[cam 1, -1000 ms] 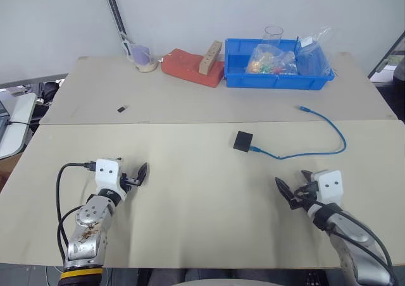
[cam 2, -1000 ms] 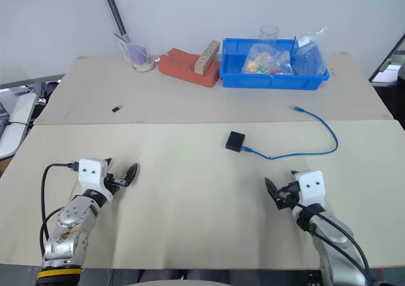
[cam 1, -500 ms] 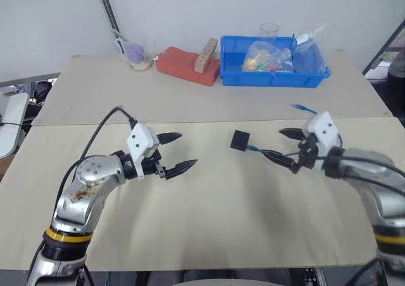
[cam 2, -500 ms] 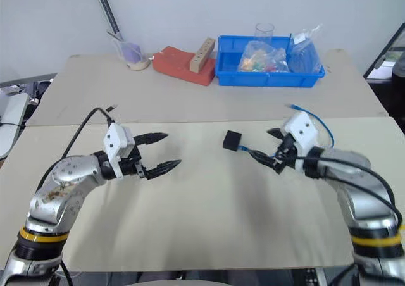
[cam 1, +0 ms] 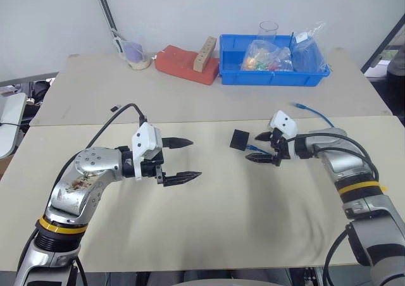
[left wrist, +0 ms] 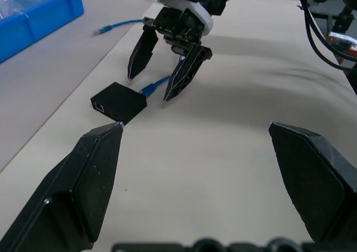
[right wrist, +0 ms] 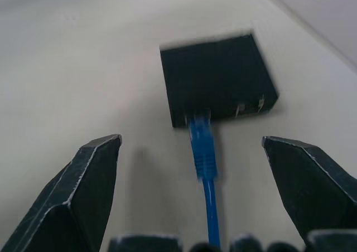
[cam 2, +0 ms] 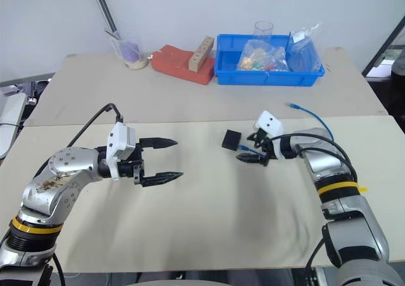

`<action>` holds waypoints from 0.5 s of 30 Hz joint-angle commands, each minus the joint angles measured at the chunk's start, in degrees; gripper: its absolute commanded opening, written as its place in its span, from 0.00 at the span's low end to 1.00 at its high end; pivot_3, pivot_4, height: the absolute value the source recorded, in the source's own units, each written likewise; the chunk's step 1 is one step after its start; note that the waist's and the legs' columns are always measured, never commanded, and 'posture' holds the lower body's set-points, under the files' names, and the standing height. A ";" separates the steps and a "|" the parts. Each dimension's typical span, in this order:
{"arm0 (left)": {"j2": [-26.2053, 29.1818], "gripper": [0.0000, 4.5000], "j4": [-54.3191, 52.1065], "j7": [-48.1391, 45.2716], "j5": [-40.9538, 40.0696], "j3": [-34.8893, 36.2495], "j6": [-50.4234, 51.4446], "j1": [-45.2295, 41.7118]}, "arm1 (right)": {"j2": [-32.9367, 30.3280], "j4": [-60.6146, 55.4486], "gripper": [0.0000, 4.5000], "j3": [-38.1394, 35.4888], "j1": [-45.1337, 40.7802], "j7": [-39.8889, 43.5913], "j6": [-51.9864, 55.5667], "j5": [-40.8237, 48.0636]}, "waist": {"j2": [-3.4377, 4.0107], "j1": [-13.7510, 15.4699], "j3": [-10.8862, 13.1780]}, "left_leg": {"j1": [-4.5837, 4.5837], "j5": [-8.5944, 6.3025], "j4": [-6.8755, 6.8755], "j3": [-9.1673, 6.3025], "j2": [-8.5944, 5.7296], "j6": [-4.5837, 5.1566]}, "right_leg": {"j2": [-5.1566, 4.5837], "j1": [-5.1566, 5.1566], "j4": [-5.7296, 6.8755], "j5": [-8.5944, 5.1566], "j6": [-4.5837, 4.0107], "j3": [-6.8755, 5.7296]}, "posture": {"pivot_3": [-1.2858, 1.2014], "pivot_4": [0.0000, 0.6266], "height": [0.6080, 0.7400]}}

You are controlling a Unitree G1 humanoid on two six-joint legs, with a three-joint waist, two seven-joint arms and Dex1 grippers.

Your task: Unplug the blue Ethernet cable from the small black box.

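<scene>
The right claw [cam 1: 261,148] hangs wide apart astride the blue Ethernet cable [right wrist: 204,154], plugged into the small black box [cam 1: 240,140]. The left claw [cam 1: 185,159] gapes wide above the tabletop [cam 1: 209,235], holding nothing

Small black box [cam 1: 240,139]: flat, square, matte black, lying flat on the worktop [cam 1: 209,229], a bit right of frame center. It's turned a little, w/ one corner pointing down. Blue Ethernet cable [right wrist: 204,151]: thin, bright blue cord, one end still plugged into the box's side. Its other end, w/ a small plug [cam 1: 301,107], lies free on the worktop, right of center, near the blue bin.
</scene>
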 commanded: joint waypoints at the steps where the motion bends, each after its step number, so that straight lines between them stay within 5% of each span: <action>1: 0.81 1.00 -3.34 0.71 -1.74 1.59 1.09 0.51 | 1.52 2.95 0.74 -0.74 -2.72 0.83 -3.27 -0.98 | 0.01 -0.16 0.01 | 0.00 0.00 0.00 0.01 0.00 0.00 | 0.00 -0.01 0.03 0.00 0.00 0.02 | 0.52 0.24 1.00; 10: 0.72 1.00 -2.97 0.65 -2.16 1.42 1.65 -0.18 | 2.54 7.04 0.04 -1.19 -3.96 3.83 -7.48 -2.81 | 0.01 -0.29 0.01 | 0.04 0.00 0.00 0.01 0.03 0.00 | 0.02 -0.02 0.11 0.00 0.00 0.03 | 0.52 0.24 1.00; 15: -1.89 1.00 0.97 4.06 -7.30 4.41 7.39 -2.29 | -1.39 -0.60 0.00 -1.28 -0.63 2.77 -22.82 -7.40 | 0.03 0.20 0.04 | 0.02 0.00 0.01 0.01 -0.01 0.00 | -0.03 -0.02 0.08 0.00 0.00 0.02 | 0.52 0.24 1.00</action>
